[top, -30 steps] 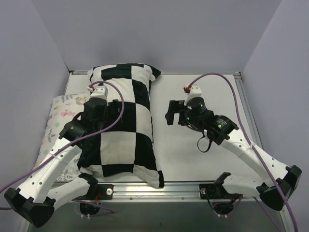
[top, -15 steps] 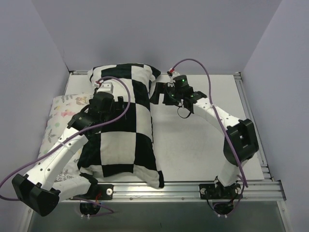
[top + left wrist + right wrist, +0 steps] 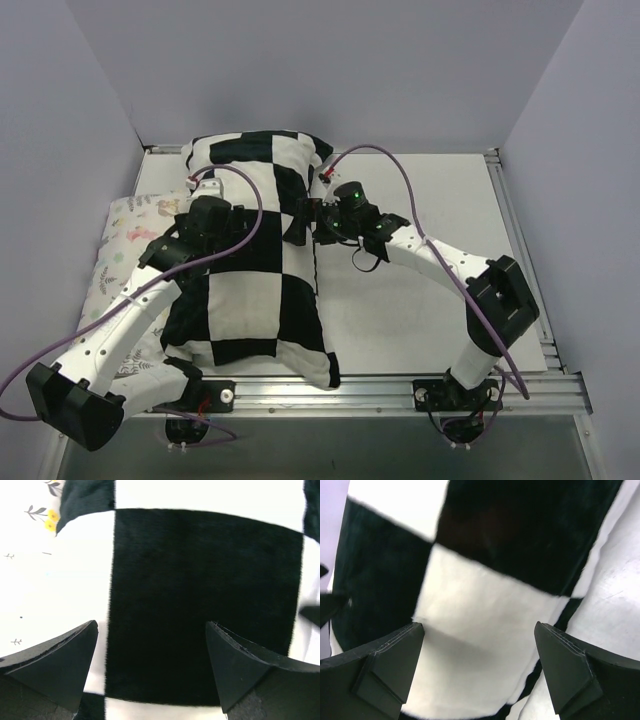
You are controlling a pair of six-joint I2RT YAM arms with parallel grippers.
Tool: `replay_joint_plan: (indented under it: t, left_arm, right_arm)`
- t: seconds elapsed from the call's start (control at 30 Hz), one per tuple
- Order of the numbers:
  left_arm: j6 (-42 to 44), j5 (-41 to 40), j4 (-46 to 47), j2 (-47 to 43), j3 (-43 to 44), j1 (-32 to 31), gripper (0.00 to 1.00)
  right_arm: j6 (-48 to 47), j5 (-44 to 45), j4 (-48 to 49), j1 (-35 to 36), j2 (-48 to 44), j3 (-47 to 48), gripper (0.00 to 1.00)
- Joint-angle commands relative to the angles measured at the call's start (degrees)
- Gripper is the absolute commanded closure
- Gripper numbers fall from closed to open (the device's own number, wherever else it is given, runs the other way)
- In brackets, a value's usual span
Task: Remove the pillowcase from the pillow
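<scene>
The black and white checkered pillowcase (image 3: 255,275) lies lengthwise on the left half of the table and covers the pillow, which is hidden inside it. My left gripper (image 3: 237,222) hovers over the case's upper left part, jaws open, with a black square (image 3: 200,595) between the fingers (image 3: 60,655). My right gripper (image 3: 297,222) is at the case's right edge, jaws open over a white square (image 3: 485,625), with nothing held.
A pastel floral pillow (image 3: 125,235) lies along the left side, partly under the checkered case and showing in the left wrist view (image 3: 45,580). The grey table (image 3: 420,290) extends to the right. A metal rail (image 3: 330,392) runs along the near edge.
My right arm has swung from the table's middle right to the case's right edge. My left gripper has shifted slightly over the case's upper left. Both stay open.
</scene>
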Motion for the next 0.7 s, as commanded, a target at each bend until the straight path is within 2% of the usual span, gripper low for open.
replay_joint_plan:
  t: [0.0,0.07,0.13,0.2,0.37,0.4,0.47,0.53,0.57,0.6,0.63,0.67]
  left_arm:
    - [-0.9,0.0,-0.2,-1.3,0.1,1.0,0.02]
    - [-0.9,1.5,-0.2,-1.6,0.0,1.0,0.03]
    - [-1.3,2.1,-0.2,-2.3,-1.1,1.0,0.02]
    - [-2.1,1.9,-0.3,-2.2,-1.9,1.0,0.03]
    - [-4.3,3.0,-0.2,0.2,-3.8,1.0,0.05]
    - [-4.5,3.1,-0.1,1.0,-4.4,1.0,0.07]
    - [-5.2,3.4,0.4,1.6,-4.6,1.0,0.11]
    - [-5.4,3.9,1.3,2.6,-4.7,1.0,0.17]
    - [-5.6,4.3,1.4,3.0,-4.7,1.0,0.23]
    - [-5.8,4.8,2.0,3.6,-4.5,1.0,0.26]
    - [-6.0,5.2,2.2,3.9,-4.5,1.0,0.29]
    - [-6.3,5.4,2.7,4.3,-4.4,1.0,0.37]
  right_arm:
    - [-1.1,4.8,1.8,0.9,-2.3,-0.9,0.0]
    - [-1.4,3.6,1.4,-0.4,-0.5,-0.1,0.0]
    - [-0.7,-1.2,4.2,-2.9,1.9,1.6,0.0]
    - [-1.6,-4.7,3.9,-4.0,4.7,6.9,0.0]
    - [-1.2,-8.1,2.1,-3.0,12.8,13.6,0.0]
    - [-0.8,-8.0,2.8,-2.7,13.5,13.7,0.01]
    - [1.2,-7.8,3.5,-2.6,14.6,13.7,0.1]
    - [2.2,-8.1,4.4,-2.6,15.7,13.8,0.24]
    - [2.5,-8.3,4.3,-2.7,15.9,14.2,0.57]
    - [2.6,-7.8,3.6,-2.6,15.9,14.2,0.74]
    - [2.6,-6.9,2.9,-2.6,15.1,13.9,1.0]
    - [2.6,-5.7,2.3,-2.6,14.1,12.3,1.0]
